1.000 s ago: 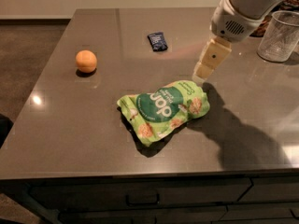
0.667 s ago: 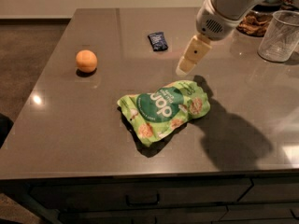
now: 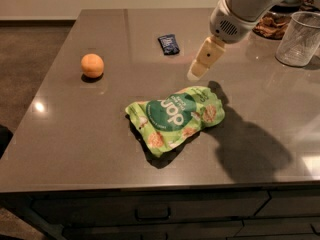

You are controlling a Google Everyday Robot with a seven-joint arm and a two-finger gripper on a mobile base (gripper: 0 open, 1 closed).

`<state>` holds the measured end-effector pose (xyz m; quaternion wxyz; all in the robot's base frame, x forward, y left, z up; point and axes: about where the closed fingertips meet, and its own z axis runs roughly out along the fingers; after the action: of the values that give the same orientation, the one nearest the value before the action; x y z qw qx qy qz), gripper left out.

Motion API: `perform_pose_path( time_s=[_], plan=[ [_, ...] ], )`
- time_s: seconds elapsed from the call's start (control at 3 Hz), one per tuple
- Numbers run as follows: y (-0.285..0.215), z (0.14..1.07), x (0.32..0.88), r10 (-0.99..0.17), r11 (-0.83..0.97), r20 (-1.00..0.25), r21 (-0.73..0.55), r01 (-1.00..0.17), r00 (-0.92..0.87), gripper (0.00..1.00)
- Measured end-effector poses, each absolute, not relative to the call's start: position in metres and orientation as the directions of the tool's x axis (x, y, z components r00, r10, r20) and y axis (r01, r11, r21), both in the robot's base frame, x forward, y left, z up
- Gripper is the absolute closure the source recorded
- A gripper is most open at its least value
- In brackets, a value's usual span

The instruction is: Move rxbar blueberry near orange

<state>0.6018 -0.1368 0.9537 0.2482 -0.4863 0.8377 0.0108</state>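
The rxbar blueberry (image 3: pixel 168 44), a small flat bar in a dark navy wrapper, lies on the grey table (image 3: pixel 75 129) at the back centre. The orange (image 3: pixel 92 65) sits to the left of the bar and a little nearer to me. My gripper (image 3: pixel 195 73) hangs from the arm at the upper right. It is above the table, a little to the right of the bar and nearer to me, just behind the green bag. It holds nothing that I can see.
A large crinkled green chip bag (image 3: pixel 175 116) lies in the middle of the table. A clear plastic cup (image 3: pixel 298 39) stands at the far right, with a jar of brown food (image 3: pixel 272 25) behind it. The table's front edge has drawers below.
The arm and gripper have moved left, closer to the rxbar. The bar, the orange and the green bag have not moved.
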Motion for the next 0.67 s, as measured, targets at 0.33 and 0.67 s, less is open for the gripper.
perform_pose_path(
  time_s=[0.33,0.67],
  plan=[
    [-0.136,0.953,0.605,-0.797,0.541,-0.437,-0.212,-0.814,-0.416,0.0],
    [-0.132,0.949,0.635,-0.737,0.608,-0.488,-0.176,-0.774,-0.467,0.0]
  ],
)
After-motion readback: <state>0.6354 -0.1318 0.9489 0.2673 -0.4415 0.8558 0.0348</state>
